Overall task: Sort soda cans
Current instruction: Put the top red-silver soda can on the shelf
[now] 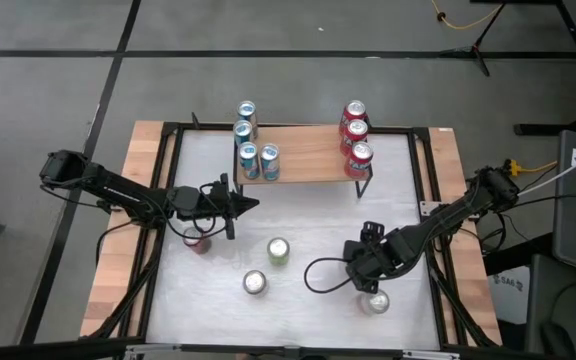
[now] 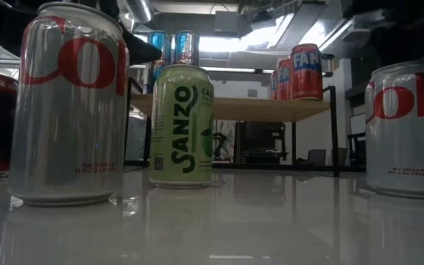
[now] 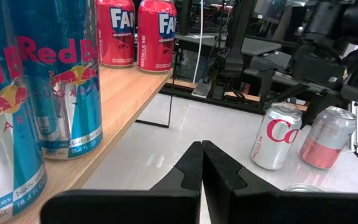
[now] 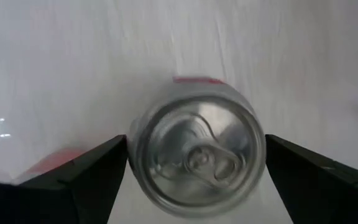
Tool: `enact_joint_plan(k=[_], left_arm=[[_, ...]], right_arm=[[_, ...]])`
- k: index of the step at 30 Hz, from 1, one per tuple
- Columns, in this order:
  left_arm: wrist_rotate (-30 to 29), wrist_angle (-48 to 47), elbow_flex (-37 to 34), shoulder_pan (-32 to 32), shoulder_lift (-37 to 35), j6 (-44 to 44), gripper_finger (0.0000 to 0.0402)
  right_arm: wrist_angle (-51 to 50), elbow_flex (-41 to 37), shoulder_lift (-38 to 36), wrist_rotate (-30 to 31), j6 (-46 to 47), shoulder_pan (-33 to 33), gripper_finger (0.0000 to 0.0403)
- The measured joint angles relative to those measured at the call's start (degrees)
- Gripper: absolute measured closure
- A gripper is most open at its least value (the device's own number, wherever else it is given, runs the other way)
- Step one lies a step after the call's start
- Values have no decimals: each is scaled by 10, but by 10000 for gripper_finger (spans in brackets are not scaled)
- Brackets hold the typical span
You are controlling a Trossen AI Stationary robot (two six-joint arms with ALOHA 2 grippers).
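blue cans (image 1: 250, 140), red cans (image 1: 355, 132) on shelf (image 1: 308, 152)

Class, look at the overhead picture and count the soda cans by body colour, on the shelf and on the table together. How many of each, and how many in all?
Blue cans: 4
Red cans: 4
Silver cans: 2
Green can: 1
Total: 11

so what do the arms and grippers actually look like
Both arms are dark, slim and jointed, with black cables trailing along them; a loose cable loop lies by the right gripper. The left gripper has two flat matte-black fingers tapering to wedge tips. The right fingers are the same black wedges. No markings show.
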Motion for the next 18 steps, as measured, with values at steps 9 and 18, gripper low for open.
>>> enact_joint_plan(k=[9,18], left_arm=[[0,0,0,0,0,0,401],[0,0,0,0,0,0,401]], right_arm=[[29,0,0,1,-5,0,41],[39,1,0,-3,0,-6,132]])
